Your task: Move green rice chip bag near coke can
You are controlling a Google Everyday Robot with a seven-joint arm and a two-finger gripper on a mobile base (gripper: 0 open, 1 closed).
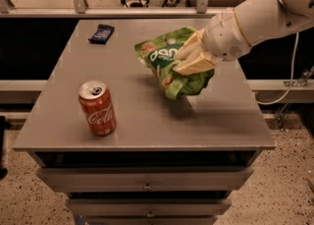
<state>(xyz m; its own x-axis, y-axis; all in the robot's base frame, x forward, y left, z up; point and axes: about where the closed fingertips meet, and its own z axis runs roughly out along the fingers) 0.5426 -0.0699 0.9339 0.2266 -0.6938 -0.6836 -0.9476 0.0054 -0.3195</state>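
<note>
The green rice chip bag (169, 62), crumpled bright green foil with white "dang" lettering, hangs just above the middle of the grey table top. My gripper (192, 58) comes in from the right on a white arm and is shut on the bag's right side, its cream fingers (198, 64) pressed into the foil. The coke can (97, 107), red-orange with white script and a silver top, stands upright near the table's front left. The bag is to the right of the can and farther back, with a clear gap between them.
A small dark blue wrapped bar (101, 33) lies at the table's back left. The grey table (147, 126) is a drawer cabinet with drawers below the front edge. A rail and window frame run behind it. A white cable (289, 86) hangs at the right.
</note>
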